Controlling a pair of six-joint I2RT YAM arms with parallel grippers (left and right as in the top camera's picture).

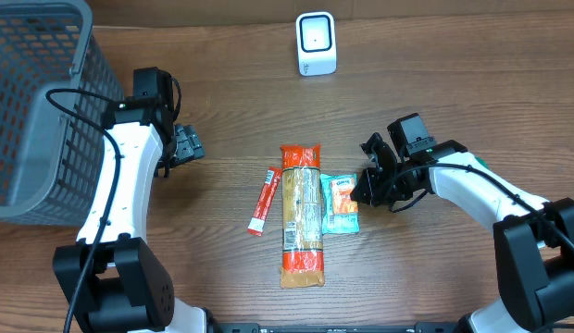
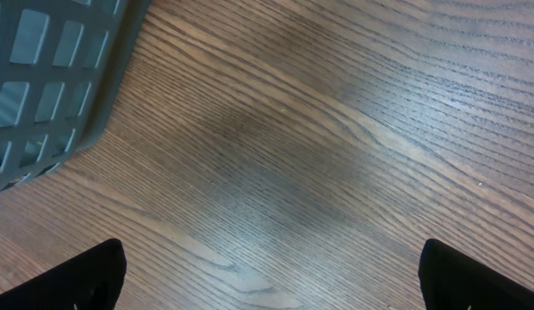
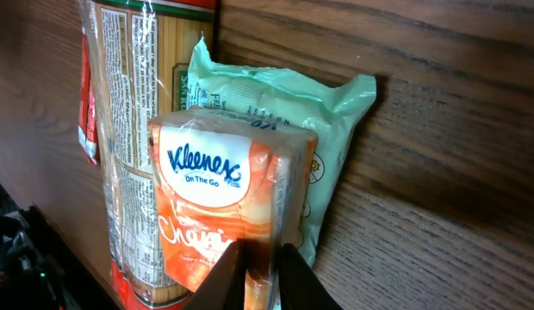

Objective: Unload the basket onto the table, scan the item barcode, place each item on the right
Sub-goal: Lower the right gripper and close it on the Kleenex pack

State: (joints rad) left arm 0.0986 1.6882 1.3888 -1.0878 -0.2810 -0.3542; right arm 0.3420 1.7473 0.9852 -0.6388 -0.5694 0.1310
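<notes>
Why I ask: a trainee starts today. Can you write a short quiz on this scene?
1. True or false: the left gripper holds an item.
2. What is the right gripper pinching? A) spaghetti pack B) Kleenex pack C) red sachet
3. Fill in: the grey basket sits beside the ___ arm.

Key: 1 false, its jaws are wide open over bare table; 2 B; 3 left.

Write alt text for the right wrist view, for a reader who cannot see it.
The right gripper pinches the near edge of an orange Kleenex tissue pack between its two fingertips; the pack overlaps a pale green packet. A clear pack of spaghetti lies beside them at left, all on a wooden table.
</notes>
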